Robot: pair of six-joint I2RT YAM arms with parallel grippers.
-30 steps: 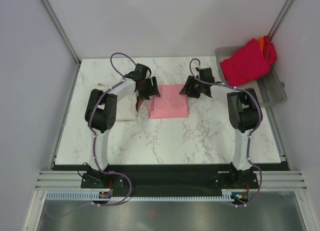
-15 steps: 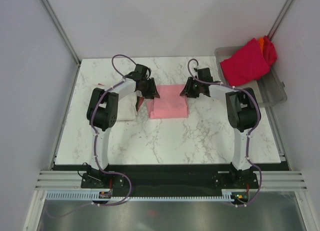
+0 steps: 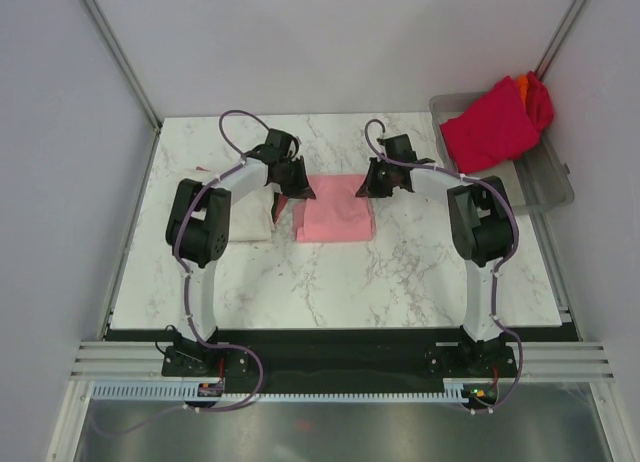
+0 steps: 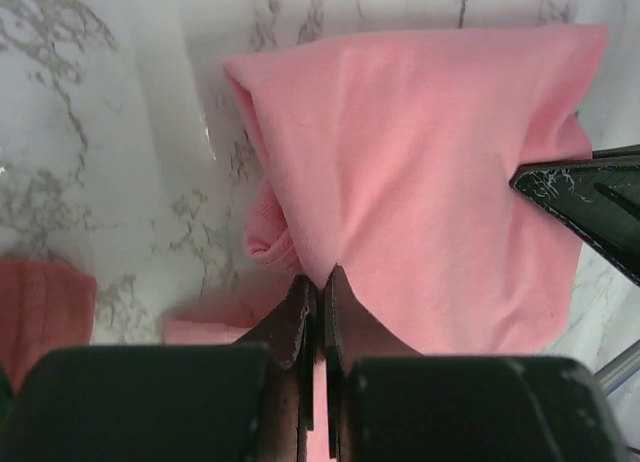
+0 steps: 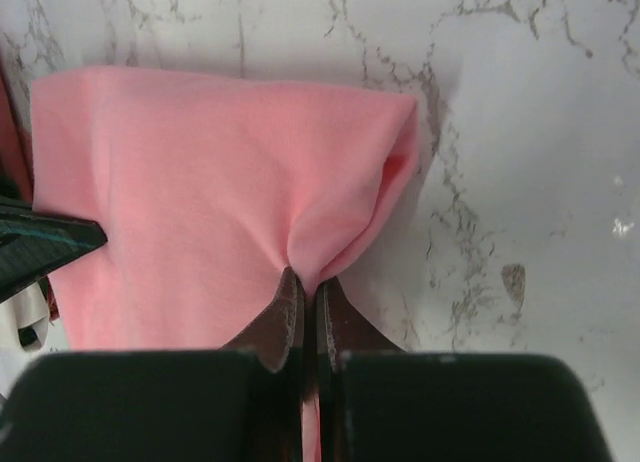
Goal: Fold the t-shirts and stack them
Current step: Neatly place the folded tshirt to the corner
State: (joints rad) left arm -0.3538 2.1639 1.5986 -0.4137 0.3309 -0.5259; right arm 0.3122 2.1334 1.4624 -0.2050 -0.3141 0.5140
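A light pink t-shirt [image 3: 335, 212], folded into a rectangle, lies on the marble table between my two grippers. My left gripper [image 3: 298, 190] is at its far left corner. In the left wrist view that gripper [image 4: 322, 282] is shut on a pinched ridge of the pink t-shirt [image 4: 420, 172]. My right gripper [image 3: 371, 182] is at the far right corner, and in its own view it [image 5: 309, 287] is shut on a raised fold of the pink cloth [image 5: 190, 202]. A crimson t-shirt [image 3: 488, 130] and an orange one [image 3: 537, 90] are heaped on the tray.
A cream-white folded t-shirt [image 3: 250, 222] lies left of the pink one, under my left arm, with a strip of dark red cloth [image 4: 40, 307] beside it. The grey translucent tray [image 3: 548, 182] stands at the back right corner. Walls close in on both sides.
Both grippers have gone from open to shut on the pink t-shirt's far edge. Both have shifted slightly towards the front of the table, and the cloth has bunched up at each pinch.
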